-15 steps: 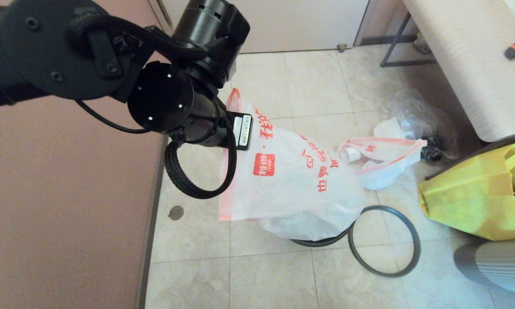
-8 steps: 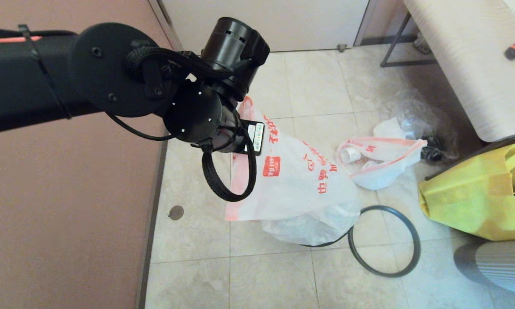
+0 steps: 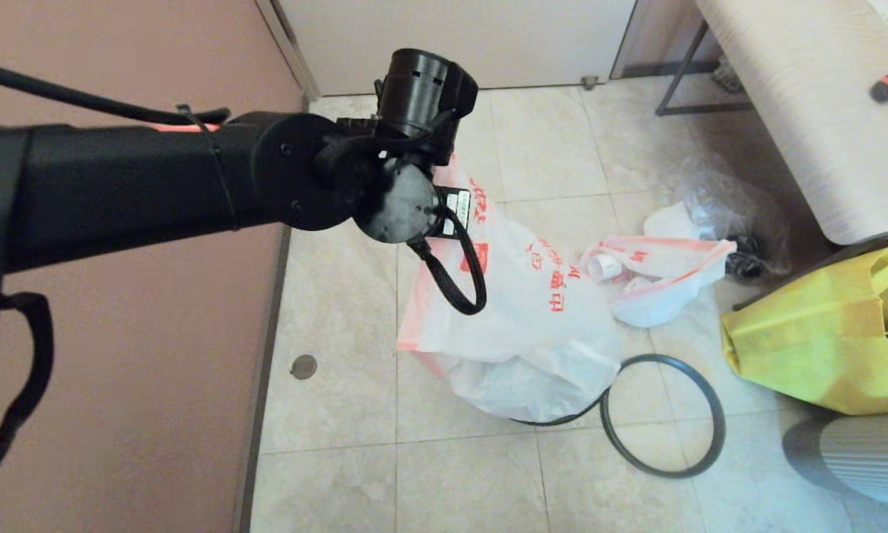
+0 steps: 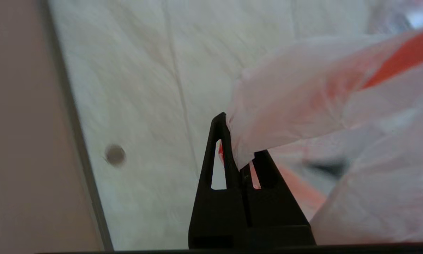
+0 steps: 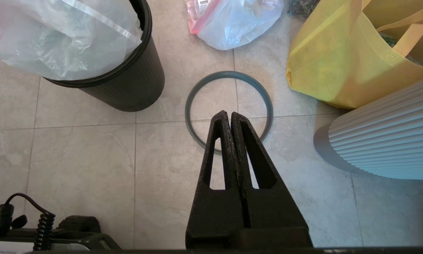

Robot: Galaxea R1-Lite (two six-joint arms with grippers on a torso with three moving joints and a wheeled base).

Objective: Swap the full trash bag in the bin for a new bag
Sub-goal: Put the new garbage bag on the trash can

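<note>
Tiled floor [image 3: 473,474], pinkish wall on the robot's left. Left gripper [image 4: 236,148] pinched shut on a corner of the new bag [image 3: 540,318]; film bunches between the fingers [image 4: 215,155], the rest drapes down over the bin [image 5: 126,84]. Hoop rim [image 5: 229,109] lies flat just beside the bin. Full trash bag [image 3: 658,281] sits on the floor beyond. Right gripper [image 5: 230,118] closed, empty, pointing toward the hoop.

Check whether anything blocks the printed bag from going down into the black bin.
Nothing visible does. The left hand grips the new bag, whose lower part already drapes into the bin. The hoop rim lies apart on the floor.
</note>
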